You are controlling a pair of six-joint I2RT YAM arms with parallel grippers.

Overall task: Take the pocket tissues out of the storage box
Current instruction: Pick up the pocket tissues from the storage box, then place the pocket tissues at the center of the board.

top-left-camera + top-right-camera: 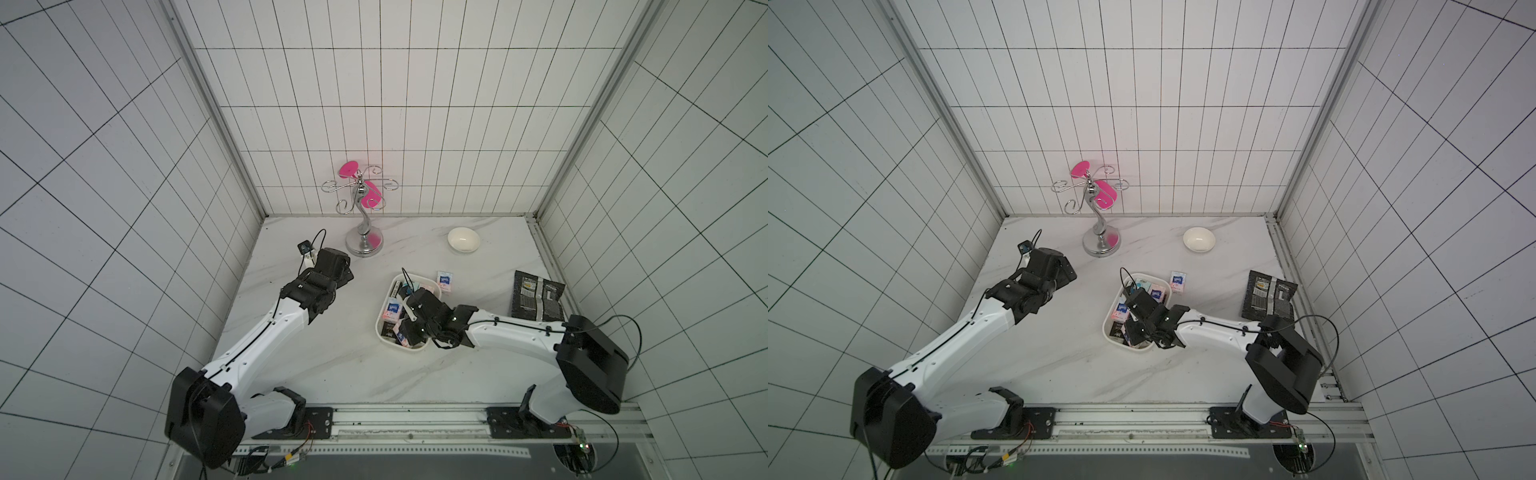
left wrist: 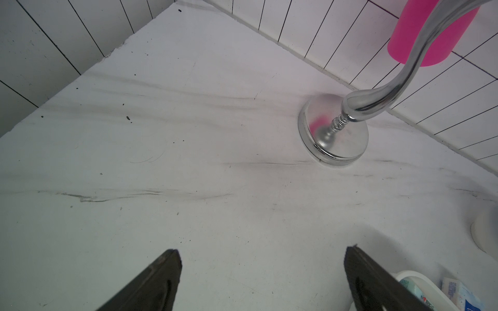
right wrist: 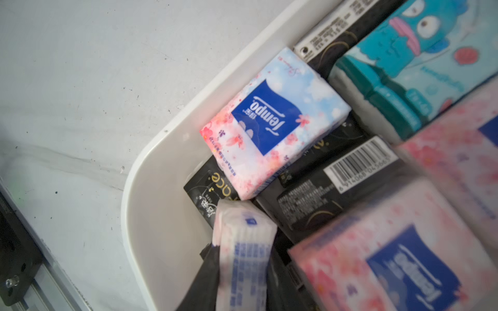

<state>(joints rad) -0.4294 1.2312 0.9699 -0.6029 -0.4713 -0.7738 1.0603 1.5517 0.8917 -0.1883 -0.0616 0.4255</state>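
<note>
The white storage box (image 1: 379, 328) (image 1: 1105, 328) sits mid-table and holds several pocket tissues (image 1: 392, 308): pale pink packs with blue labels (image 3: 275, 123), black ones (image 3: 336, 188) and a teal one (image 3: 404, 80). My right gripper (image 1: 405, 332) (image 3: 242, 258) reaches down into the box's near corner. Its black fingers press both sides of a pink-and-white pack (image 3: 242, 229) standing on edge. One more pack (image 1: 444, 282) (image 1: 1177, 282) lies on the table just beyond the box. My left gripper (image 1: 345, 274) (image 2: 262, 251) hovers open over bare table to the left, with nothing between its fingers.
A chrome stand (image 1: 365, 241) (image 2: 334, 134) carrying pink cups stands at the back near my left gripper. A small round white bowl (image 1: 463, 240) sits at the back right. Black foil pouches (image 1: 536, 297) lie by the right wall. Tiled walls close three sides.
</note>
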